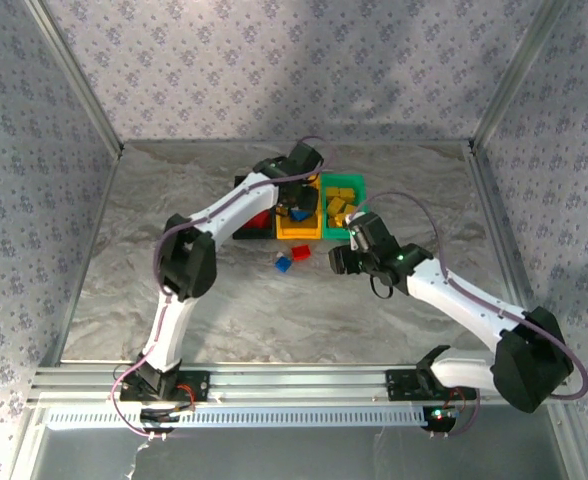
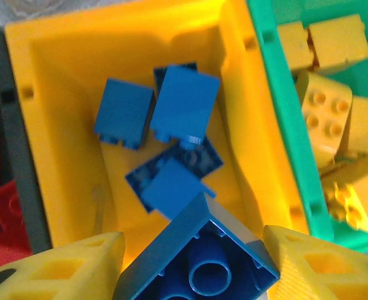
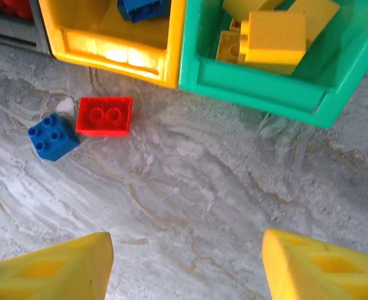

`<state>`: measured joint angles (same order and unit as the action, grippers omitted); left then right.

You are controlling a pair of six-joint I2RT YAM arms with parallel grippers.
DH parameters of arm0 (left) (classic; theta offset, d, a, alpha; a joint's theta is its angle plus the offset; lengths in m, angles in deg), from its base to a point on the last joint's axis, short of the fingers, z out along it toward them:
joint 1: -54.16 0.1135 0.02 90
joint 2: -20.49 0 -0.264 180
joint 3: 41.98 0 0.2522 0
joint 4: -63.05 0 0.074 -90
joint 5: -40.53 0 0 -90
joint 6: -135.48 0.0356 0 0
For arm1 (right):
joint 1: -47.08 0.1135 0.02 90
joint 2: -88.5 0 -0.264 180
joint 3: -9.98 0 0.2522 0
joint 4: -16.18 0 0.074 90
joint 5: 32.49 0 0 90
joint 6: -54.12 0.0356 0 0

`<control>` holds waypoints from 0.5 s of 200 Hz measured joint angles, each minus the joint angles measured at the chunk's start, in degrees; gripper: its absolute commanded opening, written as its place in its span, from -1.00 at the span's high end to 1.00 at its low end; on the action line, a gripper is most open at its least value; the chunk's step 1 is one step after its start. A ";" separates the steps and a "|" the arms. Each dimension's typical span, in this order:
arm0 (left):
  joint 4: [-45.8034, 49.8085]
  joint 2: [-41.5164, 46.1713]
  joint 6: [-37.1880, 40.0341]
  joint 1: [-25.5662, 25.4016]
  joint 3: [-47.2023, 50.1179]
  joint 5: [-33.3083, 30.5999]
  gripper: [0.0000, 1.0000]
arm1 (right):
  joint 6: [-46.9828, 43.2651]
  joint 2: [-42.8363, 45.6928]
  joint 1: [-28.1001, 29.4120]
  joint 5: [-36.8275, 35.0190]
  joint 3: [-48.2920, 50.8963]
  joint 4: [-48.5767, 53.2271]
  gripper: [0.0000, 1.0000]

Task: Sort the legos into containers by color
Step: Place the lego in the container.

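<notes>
Left wrist: left gripper (image 2: 194,266), pointing down over the yellow bin (image 2: 52,156), lets go of a blue brick (image 2: 199,247); other blues (image 2: 184,103) at twelve o'clock.

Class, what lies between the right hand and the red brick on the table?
Bare grey marbled tabletop, seen in the right wrist view, separates the right hand from the small red plastic studded brick.

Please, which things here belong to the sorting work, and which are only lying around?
Belong to the job: yellow bin, green bin, black bin; blue bricks, yellow bricks and red bricks inside them; blue brick leaving the left pincer; loose red brick and loose blue brick on the table; open right pincer.
Only there: patterned walls, metal rail.
</notes>
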<state>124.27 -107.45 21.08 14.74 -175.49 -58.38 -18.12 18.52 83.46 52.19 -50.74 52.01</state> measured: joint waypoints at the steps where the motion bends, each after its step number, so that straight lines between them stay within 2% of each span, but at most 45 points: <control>1: 0.24 -0.48 0.00 0.00 -0.79 -0.11 -0.15 | 0.04 0.09 0.07 0.02 0.11 0.02 -0.32; 26: 5.14 -7.93 0.98 0.15 -12.72 -1.92 -0.33 | 1.03 0.87 1.01 0.22 0.98 0.31 -0.34; 41: 7.04 -9.64 1.14 0.13 -15.21 -2.82 -0.46 | 1.36 0.85 1.60 0.50 1.07 0.33 -0.34; 54: 8.66 -9.66 1.38 0.04 -15.19 -3.58 -0.60 | 1.57 0.44 2.36 0.87 1.07 0.13 -0.34; 74: 8.57 -8.31 1.44 -0.09 -12.57 -4.55 -0.61 | 2.27 -1.68 3.80 1.75 1.07 -0.72 -0.34; 100: 6.95 -2.91 1.40 -0.11 -3.30 -5.07 -0.61 | 2.84 -6.14 6.16 2.60 1.03 -2.67 -0.34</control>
<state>131.22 -110.35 22.48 14.63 -178.79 -63.45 -15.28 12.38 89.62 54.79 -49.71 49.34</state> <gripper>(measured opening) 0.805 0.668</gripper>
